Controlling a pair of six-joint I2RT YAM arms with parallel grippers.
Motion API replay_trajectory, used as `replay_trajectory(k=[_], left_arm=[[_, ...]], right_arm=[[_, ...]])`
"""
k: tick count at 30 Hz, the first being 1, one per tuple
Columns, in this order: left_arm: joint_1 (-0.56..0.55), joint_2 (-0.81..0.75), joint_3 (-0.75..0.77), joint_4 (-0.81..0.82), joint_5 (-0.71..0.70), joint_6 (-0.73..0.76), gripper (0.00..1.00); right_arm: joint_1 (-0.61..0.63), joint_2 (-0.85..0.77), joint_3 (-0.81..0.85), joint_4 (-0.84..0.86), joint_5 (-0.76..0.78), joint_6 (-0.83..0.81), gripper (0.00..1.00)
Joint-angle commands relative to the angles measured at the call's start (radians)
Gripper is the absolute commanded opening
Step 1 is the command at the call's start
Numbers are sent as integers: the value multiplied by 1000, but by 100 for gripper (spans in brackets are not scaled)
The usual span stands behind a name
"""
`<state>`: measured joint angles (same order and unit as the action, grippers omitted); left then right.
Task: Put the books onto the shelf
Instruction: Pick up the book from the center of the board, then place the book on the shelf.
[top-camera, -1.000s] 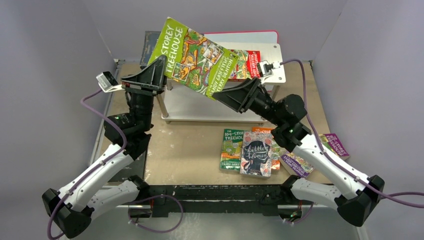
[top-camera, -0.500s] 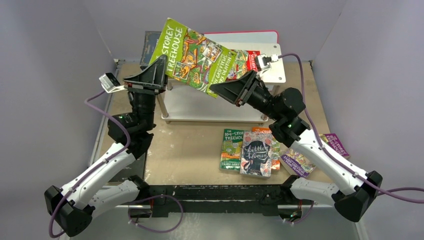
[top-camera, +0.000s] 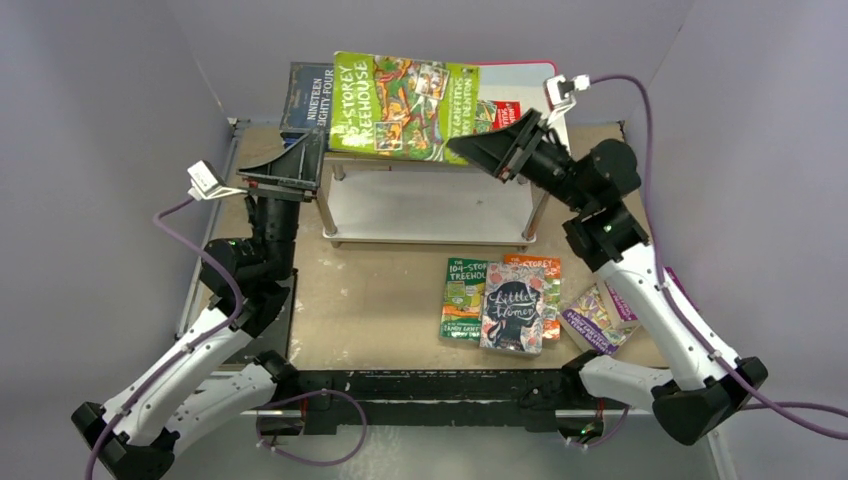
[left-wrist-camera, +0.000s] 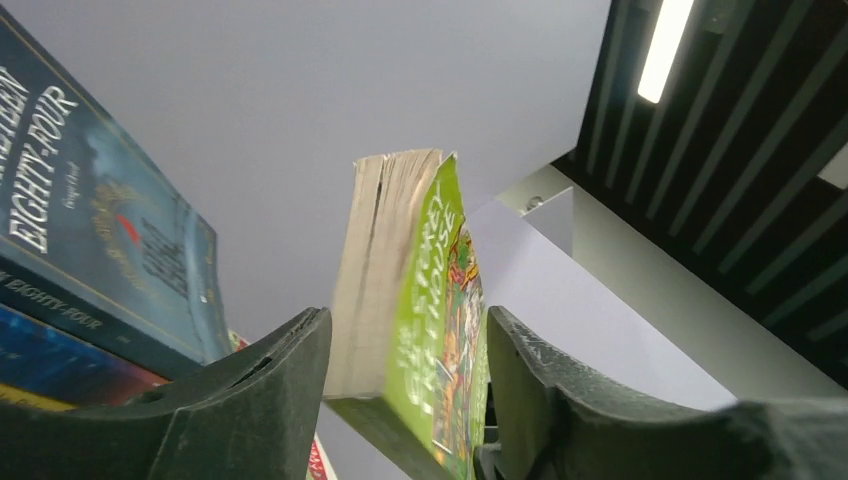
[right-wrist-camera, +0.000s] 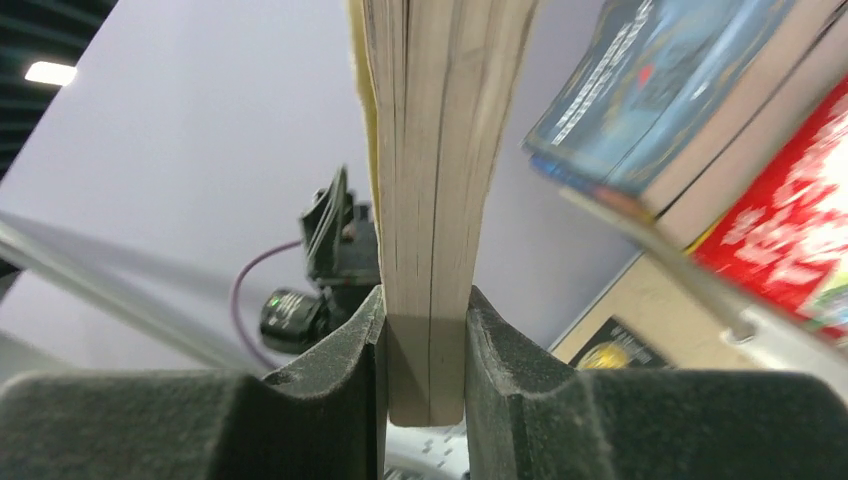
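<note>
Shelving underway: right gripper (right-wrist-camera: 425, 350) clamps the green Treehouse book (top-camera: 400, 105) above the shelf (top-camera: 430, 205); left gripper (left-wrist-camera: 405, 370) straddles it, unclamped. Next: lower, release.

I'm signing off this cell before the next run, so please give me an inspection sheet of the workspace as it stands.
Surface: brown table, scuffed.
Job's things: green Treehouse book held at the top tier of the shelf; Nineteen Eighty-Four and a red book flank it; Little Women and several others lie flat on the table.
Clutter: pink-edged board at the shelf's back.
End effectors: right end effector clamps the green Treehouse book's edge; left end effector straddles it, contact unclear.
Cables: purple cables loop from both wrists.
Surroundings: plain grey walls.
</note>
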<state>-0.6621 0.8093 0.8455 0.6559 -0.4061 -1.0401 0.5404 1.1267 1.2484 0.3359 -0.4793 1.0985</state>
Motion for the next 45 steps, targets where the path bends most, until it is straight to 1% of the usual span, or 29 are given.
replay_trajectory(k=[1, 3, 8, 11, 14, 16, 17, 19, 21, 24, 27, 32, 40, 45], left_arm=[[2, -59, 68, -147, -68, 124, 61], [3, -63, 94, -208, -82, 155, 65], [3, -69, 126, -306, -87, 202, 66], [3, -74, 133, -356, -82, 222, 66], [4, -80, 141, -407, -74, 237, 65], [3, -86, 144, -438, -64, 248, 65], [3, -89, 145, -457, -58, 255, 65], [3, -93, 151, -506, -46, 267, 65], [3, -95, 159, -561, -29, 281, 65], [2, -106, 154, -635, -8, 297, 65], [3, -126, 120, -698, 15, 306, 65], [3, -157, 55, -755, 53, 321, 65], [3, -167, -21, -799, 65, 348, 65], [3, -159, -23, -845, 51, 372, 64]], right_arm=[[-128, 22, 126, 25, -74, -56, 0], [-185, 51, 156, 24, -161, -22, 0], [-364, 101, 170, 100, -352, 125, 0], [-475, 96, 149, 133, -432, 179, 0], [-537, 90, 126, 147, -491, 224, 0], [-584, 85, 126, 148, -518, 226, 0], [-593, 82, 136, 123, -530, 207, 0], [-604, 84, 167, 20, -548, 148, 0], [-608, 91, 178, -25, -563, 119, 0], [-609, 105, 159, -3, -604, 148, 0], [-609, 113, 138, -7, -609, 154, 0], [-609, 128, 121, -10, -605, 142, 0], [-609, 173, 149, -118, -539, 74, 0], [-608, 212, 180, -167, -536, 48, 0]])
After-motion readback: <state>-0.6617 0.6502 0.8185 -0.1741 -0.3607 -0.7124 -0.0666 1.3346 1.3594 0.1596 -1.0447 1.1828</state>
